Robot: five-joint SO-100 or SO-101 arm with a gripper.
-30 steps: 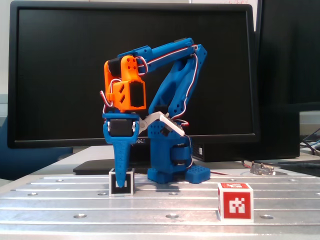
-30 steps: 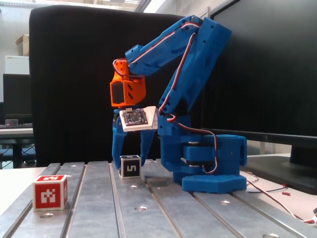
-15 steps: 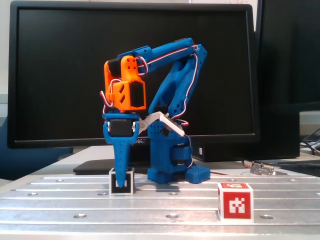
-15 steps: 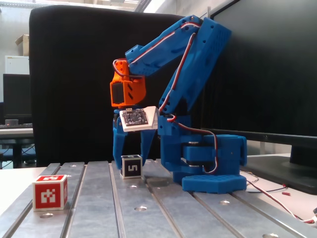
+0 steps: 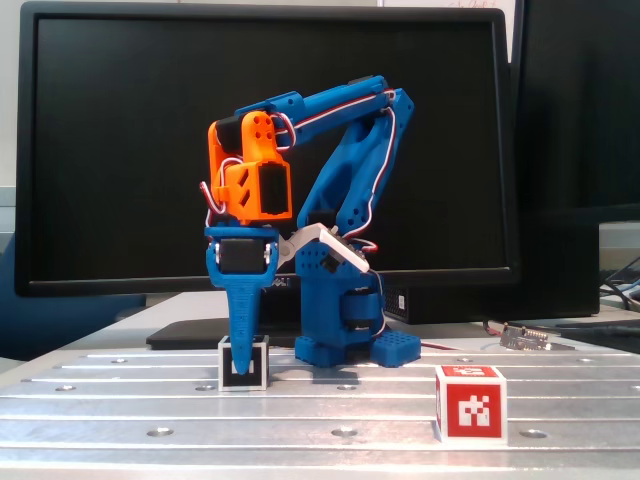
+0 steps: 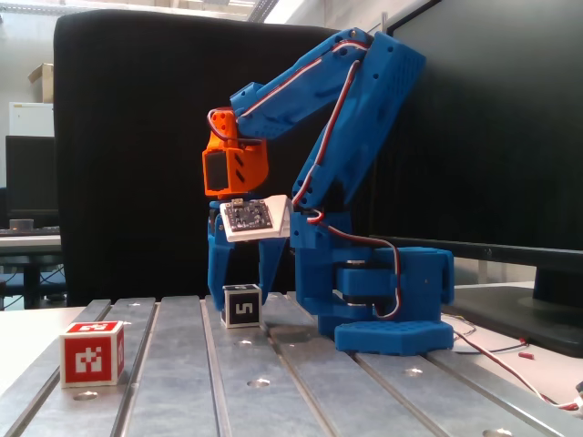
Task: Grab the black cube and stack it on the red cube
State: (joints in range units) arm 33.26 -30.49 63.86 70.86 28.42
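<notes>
both fixed views put my blue arm (image 5: pixel 345 230) bent forward over the grooved metal table (image 5: pixel 330 420), its orange wrist (image 5: pixel 250 175) pointing the gripper (image 5: pixel 243 345) straight down. from the front, the blue fingers taper to a tip that overlaps the top of the black cube (image 5: pixel 243 363), which sits on the table left of the arm's base and farther back than the red cube (image 5: pixel 470 402). the side-on fixed view shows the two fingers (image 6: pixel 219 273) spread in a v, one on each side of the black cube (image 6: pixel 240 305); i read the jaws as parted around it, though from this angle i cannot say whether either pad is touching its faces. its "5" face looks toward that camera. the red cube (image 6: pixel 91 352) rests by itself near the front of the table, well apart from the black one, at right in the front view and at left in the side view. a large dark monitor (image 5: pixel 270 140) fills the background behind my arm.
</notes>
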